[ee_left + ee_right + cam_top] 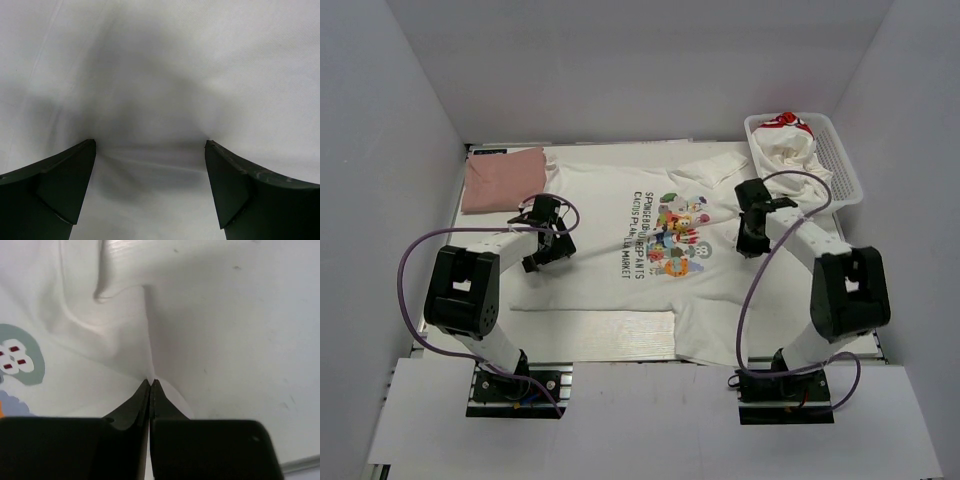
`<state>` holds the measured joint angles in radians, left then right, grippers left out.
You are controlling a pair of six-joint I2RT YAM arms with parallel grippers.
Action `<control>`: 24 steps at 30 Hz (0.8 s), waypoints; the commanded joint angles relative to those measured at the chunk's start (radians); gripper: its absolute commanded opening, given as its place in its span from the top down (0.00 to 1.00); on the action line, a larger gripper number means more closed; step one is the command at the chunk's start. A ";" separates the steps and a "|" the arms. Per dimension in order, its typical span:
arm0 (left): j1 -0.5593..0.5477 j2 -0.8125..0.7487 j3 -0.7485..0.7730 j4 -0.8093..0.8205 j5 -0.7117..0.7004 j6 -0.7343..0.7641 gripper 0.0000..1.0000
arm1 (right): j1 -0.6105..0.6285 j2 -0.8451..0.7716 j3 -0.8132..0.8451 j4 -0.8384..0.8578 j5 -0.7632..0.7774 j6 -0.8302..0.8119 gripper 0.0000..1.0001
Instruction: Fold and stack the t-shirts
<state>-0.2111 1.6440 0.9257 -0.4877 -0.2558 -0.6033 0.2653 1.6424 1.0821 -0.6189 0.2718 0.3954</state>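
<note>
A white t-shirt (610, 290) with a colourful cartoon print (678, 235) and dark lettering lies spread on the table. My left gripper (542, 252) is open just above its left part; in the left wrist view (150, 145) only plain white cloth (160, 75) shows between the fingers. My right gripper (750, 243) is at the shirt's right edge. In the right wrist view (151, 381) it is shut on a raised fold of the white cloth (225, 315), with a bit of the print (20, 360) at left. A folded dusty-pink t-shirt (500, 178) lies at the back left.
A white mesh basket (845, 165) stands at the back right, holding a crumpled white t-shirt with red print (788, 145). White walls close in the table at left, right and back. Purple cables loop from both arms.
</note>
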 commanded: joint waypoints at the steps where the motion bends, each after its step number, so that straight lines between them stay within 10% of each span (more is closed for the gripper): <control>1: 0.006 -0.012 0.005 -0.051 0.049 -0.019 0.00 | 0.044 -0.104 0.076 -0.253 0.257 0.121 1.00; 10: 0.006 -0.012 0.035 -0.094 0.039 -0.019 0.00 | 0.340 0.123 0.191 -0.514 0.315 0.348 1.00; 17: 0.006 -0.012 0.035 -0.103 0.030 -0.019 0.00 | 0.393 0.134 0.245 -0.287 0.111 0.220 0.37; 24: 0.006 -0.032 0.044 -0.123 0.012 -0.010 0.00 | 0.304 0.000 0.202 -0.150 0.006 0.201 0.21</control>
<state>-0.2111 1.6444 0.9436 -0.5774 -0.2325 -0.6106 0.6231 1.6821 1.3037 -0.8421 0.3241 0.6163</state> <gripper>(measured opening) 0.996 0.783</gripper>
